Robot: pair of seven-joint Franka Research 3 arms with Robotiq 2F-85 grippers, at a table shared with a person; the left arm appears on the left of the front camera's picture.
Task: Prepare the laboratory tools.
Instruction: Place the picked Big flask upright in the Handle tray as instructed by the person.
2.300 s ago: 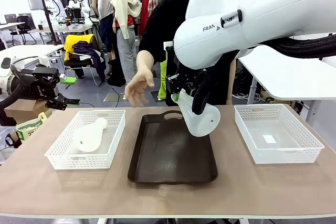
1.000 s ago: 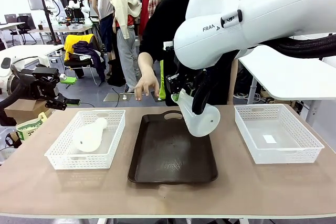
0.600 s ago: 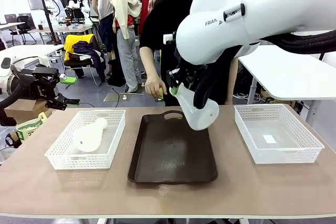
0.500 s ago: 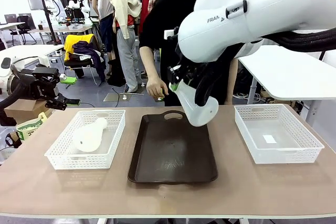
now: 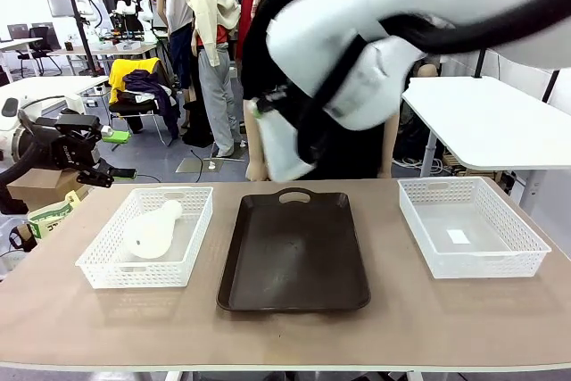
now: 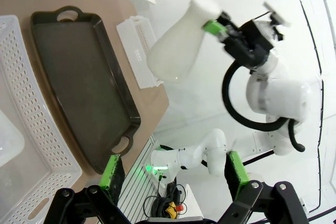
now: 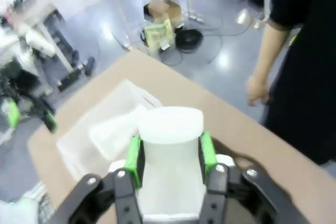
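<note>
Right jaws clamped on raised flask (image 5: 278,149), left jaws spread wide, second flask (image 5: 150,229) in left basket (image 5: 134,276)

right gripper (image 7: 170,156) clamped on neck of flask (image 7: 170,127); beyond left finger, second flask (image 7: 113,129) in white basket (image 7: 131,90); person's hand (image 7: 257,88) beyond right finger.

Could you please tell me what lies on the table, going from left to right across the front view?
White mesh plastic basket with a translucent whitish conical flask lying on its side inside it → dark brown rectangular tray → second white mesh plastic basket.
</note>
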